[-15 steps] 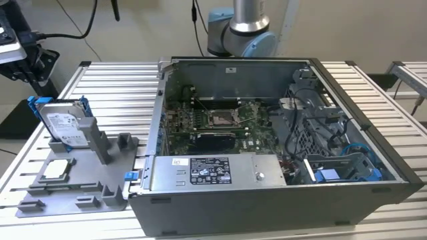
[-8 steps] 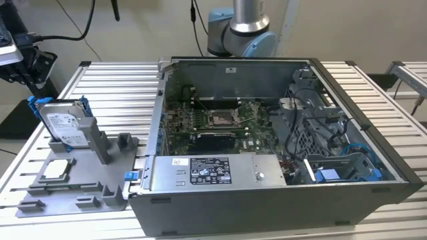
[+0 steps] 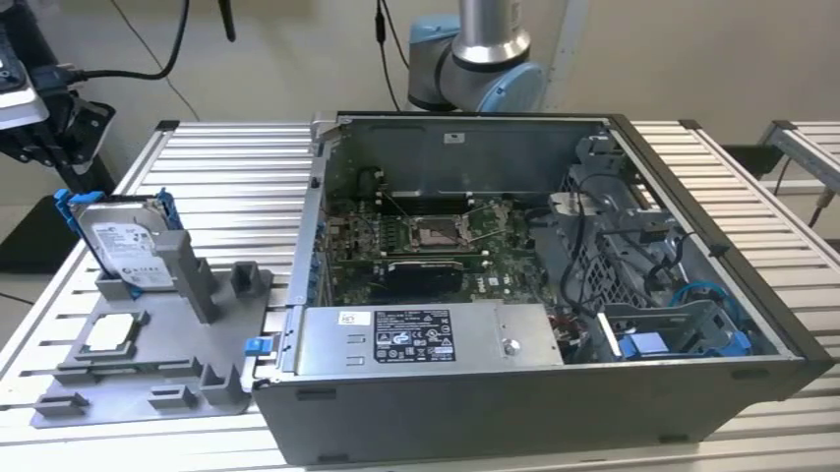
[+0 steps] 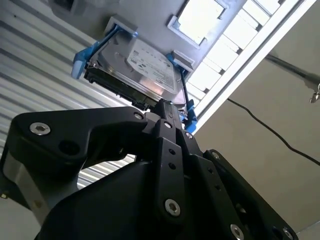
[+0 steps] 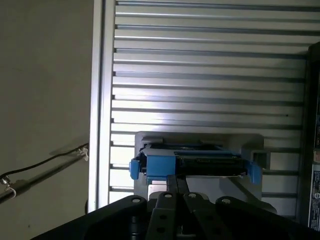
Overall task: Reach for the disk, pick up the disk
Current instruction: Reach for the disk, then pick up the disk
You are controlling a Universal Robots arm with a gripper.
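The disk (image 3: 129, 241) is a silver-grey drive with a white label and blue side rails. It stands upright on edge in a grey holder (image 3: 157, 383) at the exterior view's left. In both wrist views it lies just beyond my fingertips, label side (image 4: 145, 65) in one and blue-railed edge (image 5: 200, 162) in the other. My gripper (image 4: 169, 106) (image 5: 176, 179) is shut, its two thin fingers pressed together with nothing between them. They stop short of the disk's edge. In the exterior view the black gripper body (image 3: 46, 118) hangs above and behind the disk.
An open computer case (image 3: 434, 413) with its board and cables exposed stands close to the holder, toward the exterior view's right. A small flat square chip (image 3: 112, 334) lies in the holder in front of the disk. Everything rests on a slatted metal table (image 3: 223, 167).
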